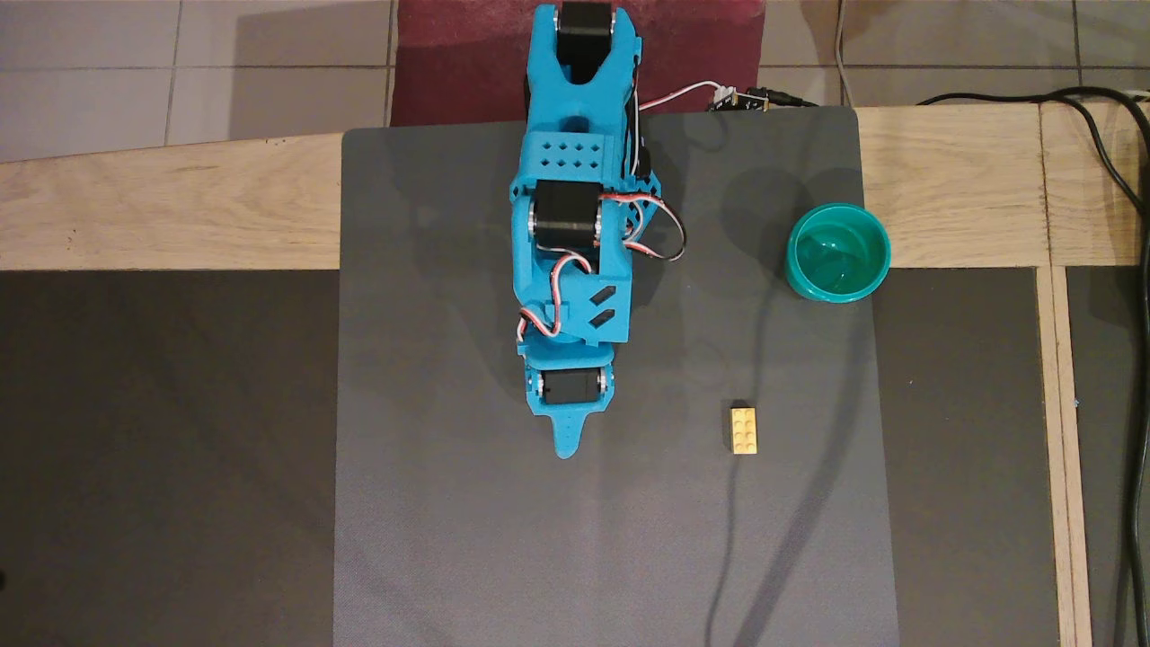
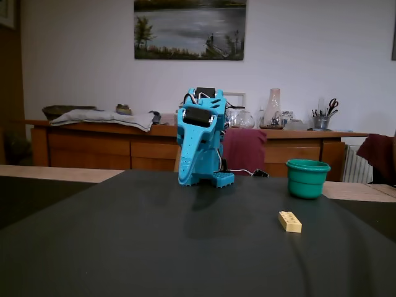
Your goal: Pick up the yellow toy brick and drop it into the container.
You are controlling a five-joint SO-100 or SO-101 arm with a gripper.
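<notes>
The blue printed arm (image 1: 575, 225) is folded over its base, with the tool (image 1: 566, 440) pointing down at the grey mat (image 1: 449, 503). This looks like a rest pose, with the pick not yet begun. The tool holds nothing. Its jaws appear closed together in the overhead view, though the fixed view (image 2: 184, 180) does not confirm this.

The yellow toy brick (image 1: 743, 430) lies flat on the mat, studs up, to the right of the tool in the overhead view and well apart from it. It is hard, glossy plastic, rectangular, with two rows of studs. In the fixed view it is seen at (image 2: 289, 221).

The container (image 1: 838, 252) is a round teal cup with a thick rim and a glossy, empty interior. It stands upright at the mat's right edge, partly over the wooden worktop (image 1: 180, 207), beyond the brick. The mat is matte and finely textured, probably offering good grip underneath the brick.
</notes>
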